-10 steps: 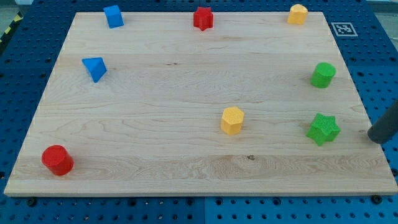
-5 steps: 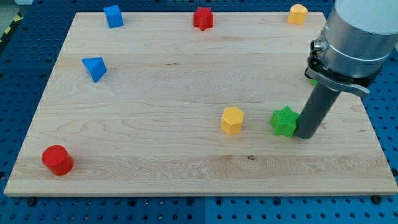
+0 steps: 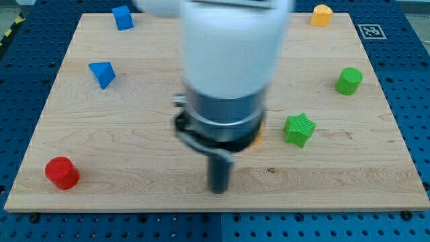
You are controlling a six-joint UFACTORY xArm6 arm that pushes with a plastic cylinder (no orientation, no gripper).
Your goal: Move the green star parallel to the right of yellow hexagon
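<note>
The green star (image 3: pixel 299 129) lies on the wooden board (image 3: pixel 134 154), right of centre. The yellow hexagon (image 3: pixel 256 138) is almost wholly hidden behind my arm; only an orange-yellow sliver shows just left of the star. My arm is blurred and fills the middle of the view. My tip (image 3: pixel 218 189) is on the board, below and left of the star and apart from it, touching no block.
A green cylinder (image 3: pixel 349 81) is near the right edge. A yellow block (image 3: pixel 322 14) is at the top right. A blue cube (image 3: pixel 122 17) and a blue triangle (image 3: pixel 102 73) are at the upper left. A red cylinder (image 3: pixel 62 173) is at the lower left.
The green star was pushed left, from near the right edge to just right of the yellow hexagon. My arm then swept left past it, and its tip now stands below the hexagon, hiding it and the red star.
</note>
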